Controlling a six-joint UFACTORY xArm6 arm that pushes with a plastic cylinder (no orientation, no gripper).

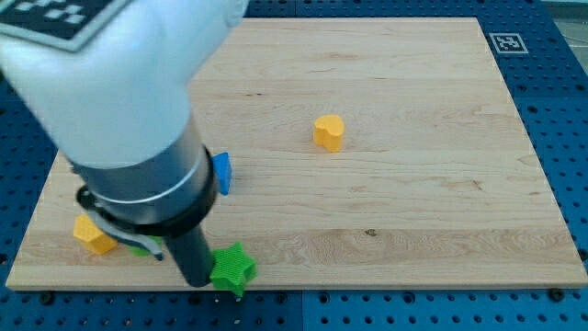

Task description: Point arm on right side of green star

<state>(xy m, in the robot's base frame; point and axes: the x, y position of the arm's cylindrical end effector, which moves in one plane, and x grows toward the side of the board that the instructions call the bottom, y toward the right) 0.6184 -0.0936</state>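
Note:
The green star (233, 268) lies near the board's bottom edge, left of the middle. My dark rod comes down from the large white and black arm at the view's left. My tip (196, 281) rests at the star's left side, touching or nearly touching it. The star's right side has nothing beside it.
A blue block (221, 172) peeks out from behind the arm, above the star. A yellow block (93, 235) lies at the bottom left with a green piece (145, 246) beside it, mostly hidden. A yellow rounded block (328, 131) sits near the board's (413, 211) middle.

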